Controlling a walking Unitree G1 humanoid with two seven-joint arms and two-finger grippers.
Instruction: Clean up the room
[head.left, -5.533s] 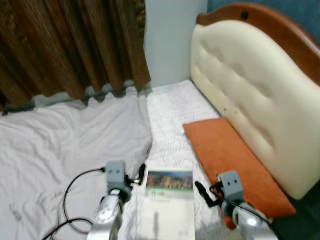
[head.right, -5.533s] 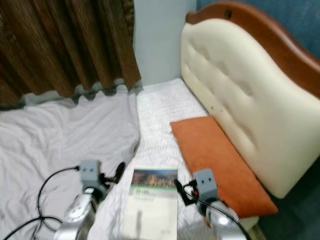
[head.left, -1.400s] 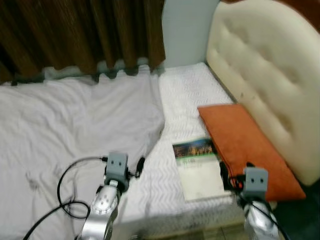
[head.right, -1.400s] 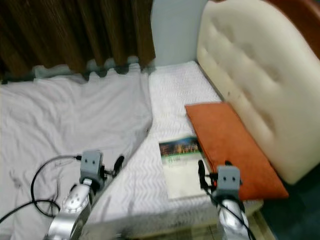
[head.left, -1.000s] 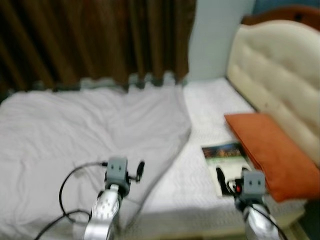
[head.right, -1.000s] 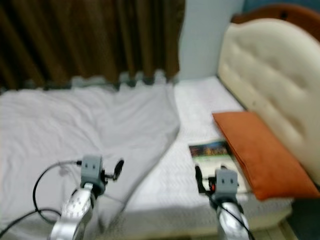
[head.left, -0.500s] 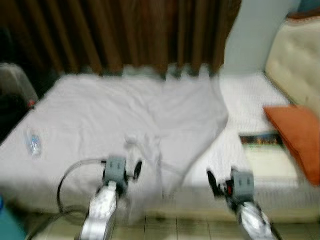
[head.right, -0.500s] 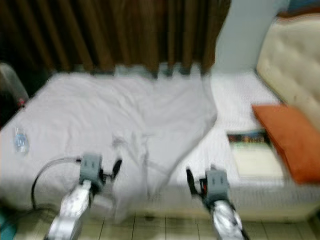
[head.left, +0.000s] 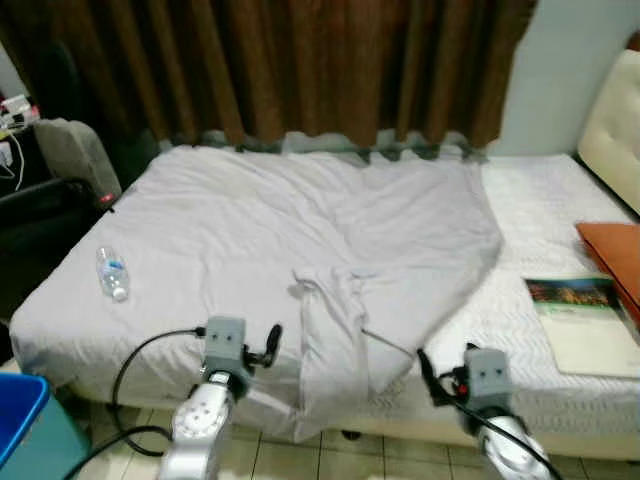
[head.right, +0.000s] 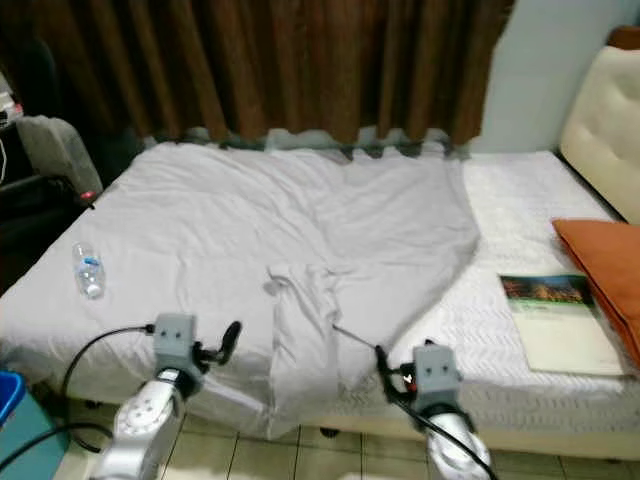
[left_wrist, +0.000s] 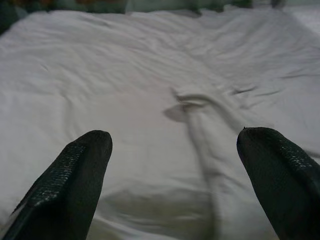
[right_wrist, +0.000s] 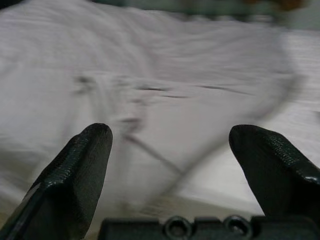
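While both grippers, left gripper (left_wrist: 167, 187) and right gripper (right_wrist: 170, 175), are hanging released before the bed (head.left: 560, 400), the light, slippery-looking bottle (head.left: 112, 274) near its foot-end corner is probably wanting a mid-body hold.

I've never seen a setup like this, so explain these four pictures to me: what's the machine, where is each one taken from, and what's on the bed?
It is a walking humanoid robot. Two pictures come from its head, looking down at a bed; two come from cameras on its wrists, looking along each gripper's black fingers. The left gripper and the right gripper are both open and hold nothing, raised before the bed's near edge. On the bed lie a rumpled grey sheet, a plastic water bottle near the left side, a book and an orange pillow at the right.
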